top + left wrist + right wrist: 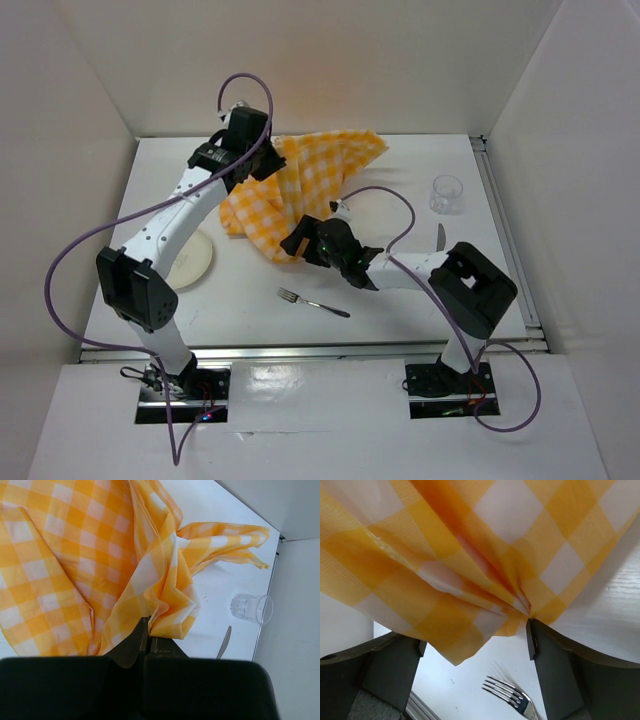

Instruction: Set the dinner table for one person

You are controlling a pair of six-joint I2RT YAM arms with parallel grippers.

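with the left fingers clenched on the checked cloth bunched at the far centre of the table and the right fingers released astride a near fold, an uneven pull could drag it over the fork or leave creases.

The worktop is a large, flat, white rectangle, lying level and far wider than anything set on it. Its surface is smooth and matte. Metal rails run along its near and right edges.
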